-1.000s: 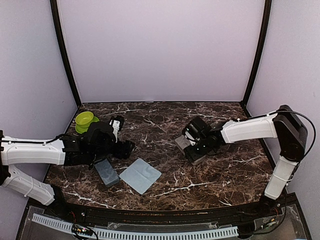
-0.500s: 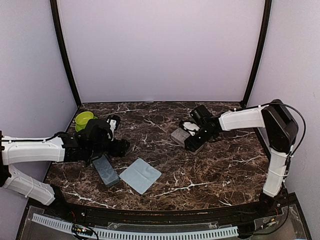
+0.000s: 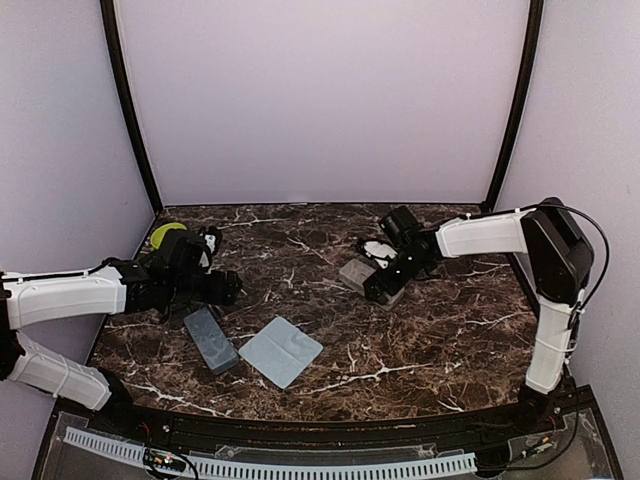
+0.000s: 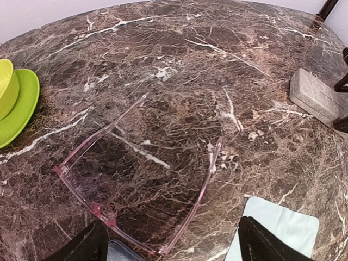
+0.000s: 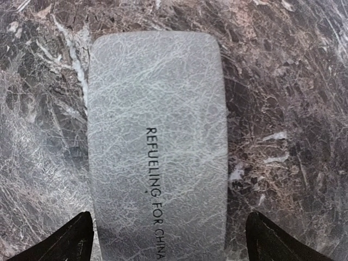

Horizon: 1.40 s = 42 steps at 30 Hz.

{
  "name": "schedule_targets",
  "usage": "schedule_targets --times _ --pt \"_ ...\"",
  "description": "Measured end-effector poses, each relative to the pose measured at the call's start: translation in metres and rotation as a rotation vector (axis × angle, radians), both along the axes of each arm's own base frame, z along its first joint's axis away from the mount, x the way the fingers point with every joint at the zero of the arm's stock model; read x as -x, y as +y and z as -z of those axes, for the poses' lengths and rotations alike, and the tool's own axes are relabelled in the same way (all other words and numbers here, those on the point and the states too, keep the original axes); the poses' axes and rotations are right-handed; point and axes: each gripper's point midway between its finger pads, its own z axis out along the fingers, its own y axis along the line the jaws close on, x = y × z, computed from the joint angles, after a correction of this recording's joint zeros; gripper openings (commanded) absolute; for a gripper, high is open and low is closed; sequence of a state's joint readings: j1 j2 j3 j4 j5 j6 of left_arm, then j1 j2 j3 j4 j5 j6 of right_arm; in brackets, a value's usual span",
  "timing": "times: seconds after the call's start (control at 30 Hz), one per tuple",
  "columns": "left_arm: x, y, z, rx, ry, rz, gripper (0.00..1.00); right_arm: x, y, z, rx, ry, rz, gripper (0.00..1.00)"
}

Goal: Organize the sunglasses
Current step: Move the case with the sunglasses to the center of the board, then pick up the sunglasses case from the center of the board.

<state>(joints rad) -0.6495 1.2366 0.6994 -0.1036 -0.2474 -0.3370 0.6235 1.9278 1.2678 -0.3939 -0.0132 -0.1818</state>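
Note:
The sunglasses (image 4: 211, 168) lie on the marble just ahead of my left gripper (image 4: 174, 251), with a translucent pink frame and both temples stretched away from me. I cannot make them out in the top view. My left gripper (image 3: 226, 287) is open and empty. My right gripper (image 5: 169, 244) is open, its fingers on either side of a closed grey case (image 5: 157, 147) printed "REFUELING FOR CHINA". Neither finger visibly presses on the case. In the top view that gripper (image 3: 380, 272) hovers over this case (image 3: 352, 270) at the centre right.
A second closed grey case (image 3: 211, 339) lies near the front left, beside a pale blue-grey cloth (image 3: 281, 351). A green bowl on a green plate (image 3: 165, 237) stands at the far left. The left wrist view shows the plate (image 4: 24, 103), the cloth (image 4: 277, 225) and the right-hand case (image 4: 318, 98).
My left gripper has drawn back to the left. My right gripper and the case under it have shifted farther away.

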Motion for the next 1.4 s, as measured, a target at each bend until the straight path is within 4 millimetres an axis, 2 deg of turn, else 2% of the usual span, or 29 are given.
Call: schedule_targets --times 0.1,0.27,0.37,0.47,0.6,0.63,0.7,0.87,1.03,1.13,1.23,1.4 --pt "-0.005 0.012 0.002 0.003 0.017 -0.031 0.86 -0.003 -0.002 -0.016 -0.014 -0.031 0.033 0.97" --pt "-0.011 0.031 0.006 0.021 0.045 -0.091 0.86 -0.003 0.003 -0.079 -0.107 -0.147 0.108 0.96" --pt "-0.008 0.036 0.012 0.026 0.075 -0.113 0.85 0.016 0.022 -0.116 -0.182 -0.207 0.11 0.99" --pt "0.002 0.04 0.024 0.031 0.115 -0.124 0.85 0.047 0.054 -0.13 -0.257 -0.21 0.072 1.0" --pt "0.015 0.046 0.043 0.06 0.184 -0.137 0.85 0.094 0.101 -0.123 -0.333 -0.14 0.007 1.0" --pt "0.017 0.047 0.047 0.068 0.199 -0.141 0.85 0.097 0.108 -0.12 -0.344 -0.128 0.009 1.0" --pt "0.021 0.049 0.052 0.085 0.223 -0.149 0.84 0.121 0.135 -0.108 -0.357 -0.086 -0.031 1.0" --pt "0.03 0.052 0.054 0.112 0.257 -0.174 0.84 0.146 0.175 -0.076 -0.344 -0.026 -0.066 1.0" --pt "0.056 0.055 0.049 0.163 0.26 -0.215 0.86 0.152 0.185 -0.053 -0.331 0.007 -0.06 0.99" --pt "0.069 0.044 0.049 0.178 0.269 -0.216 0.91 0.151 0.188 -0.055 -0.35 0.006 -0.058 0.99" --pt "0.08 0.034 0.06 0.166 0.312 -0.229 0.94 0.149 0.192 -0.058 -0.374 -0.004 -0.061 0.99" --pt "0.09 0.027 0.069 0.085 0.337 -0.297 0.97 0.153 0.182 -0.053 -0.366 -0.003 -0.063 0.99"
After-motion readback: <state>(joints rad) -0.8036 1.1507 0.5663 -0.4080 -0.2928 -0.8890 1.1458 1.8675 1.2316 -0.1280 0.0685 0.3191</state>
